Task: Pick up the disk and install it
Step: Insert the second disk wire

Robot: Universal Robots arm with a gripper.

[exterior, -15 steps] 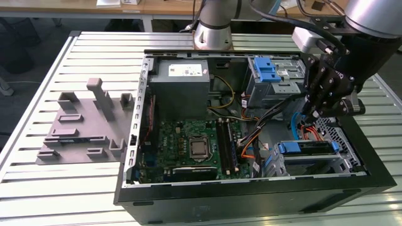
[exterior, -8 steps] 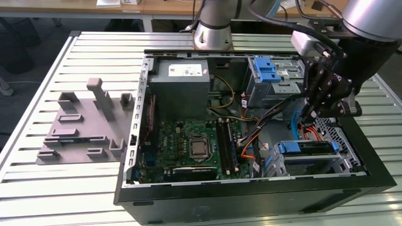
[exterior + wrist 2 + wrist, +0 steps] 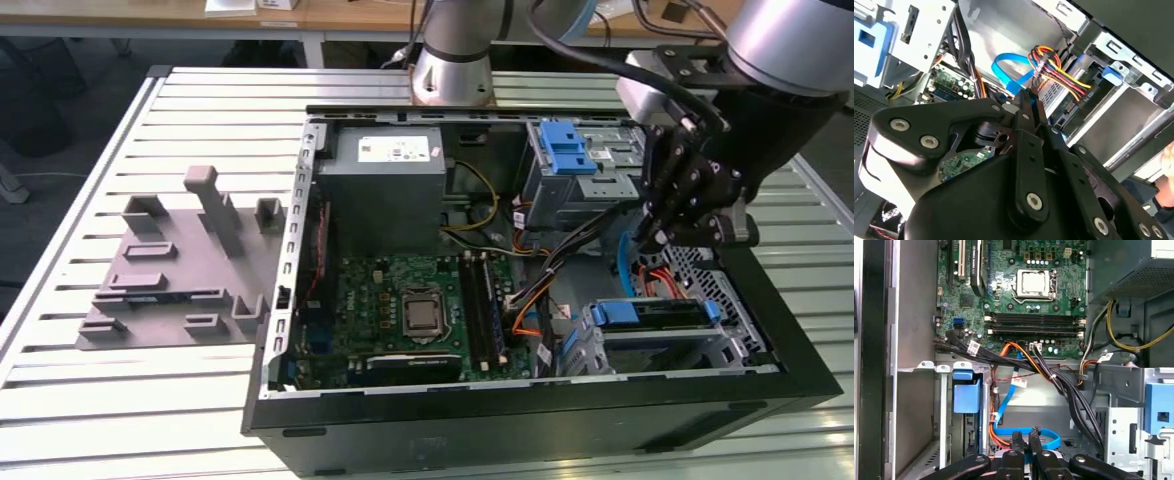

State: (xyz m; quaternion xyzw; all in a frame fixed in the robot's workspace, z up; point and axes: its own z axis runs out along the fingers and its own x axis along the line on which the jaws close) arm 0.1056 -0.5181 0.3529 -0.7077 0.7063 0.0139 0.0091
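One disk (image 3: 651, 318) sits in lower drive cage of open computer case (image 3: 400, 430), blue carrier frame around it, below and apart from jaws. Gripper (image 3: 663, 232) hangs inside case above cage, jaws together, holding blue cable. Blue flat cable (image 3: 1051, 440) loops just past fingertips (image 3: 1017, 438) in first wrist view. Motherboard (image 3: 407, 310) lies farther off, toward exterior view's left.

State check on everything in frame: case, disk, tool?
Computer case: side panel off, insides exposed.
Disk: seated in the lower drive bay, blue carrier facing out.
Tool: fingers together, holding the blue cable, hanging inside the case above the bay.
Grey fixture: a thin dark stick in its long slot, lying beside the case.
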